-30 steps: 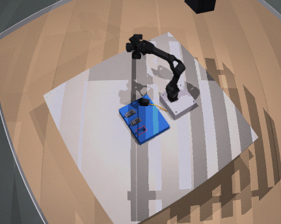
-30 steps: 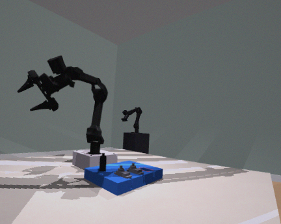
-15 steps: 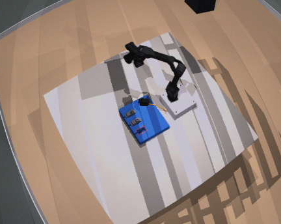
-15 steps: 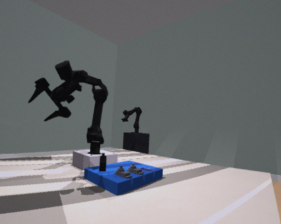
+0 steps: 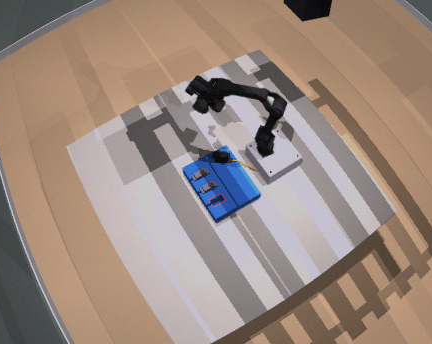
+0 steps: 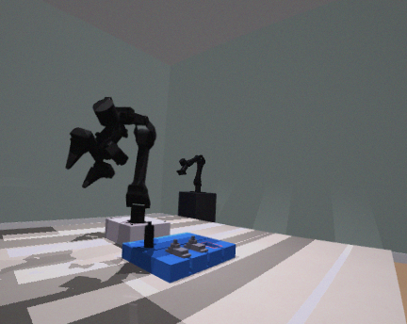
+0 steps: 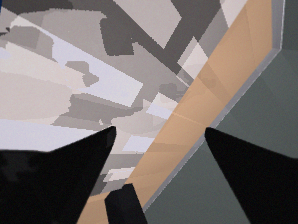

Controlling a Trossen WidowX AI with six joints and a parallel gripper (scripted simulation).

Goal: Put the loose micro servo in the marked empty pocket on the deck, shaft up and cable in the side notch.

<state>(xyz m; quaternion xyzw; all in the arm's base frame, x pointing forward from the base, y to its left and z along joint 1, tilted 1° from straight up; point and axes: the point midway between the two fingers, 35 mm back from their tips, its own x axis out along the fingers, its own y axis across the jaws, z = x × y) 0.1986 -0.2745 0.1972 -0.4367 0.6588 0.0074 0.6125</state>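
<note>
Across the exterior view, we see our black two-fingered gripper at left, raised and spread wide with nothing between its fingers. Next comes the pale square base, then the loose black micro servo, upright on the blue slab-like deck, outside our red-outlined rectangular pocket. Two grey servos sit between them. From above, its thin yellow-orange cable runs toward the base.

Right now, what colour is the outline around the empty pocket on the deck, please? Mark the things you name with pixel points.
Red; the outline [image 5: 210,201] shows best in the top view.
</note>
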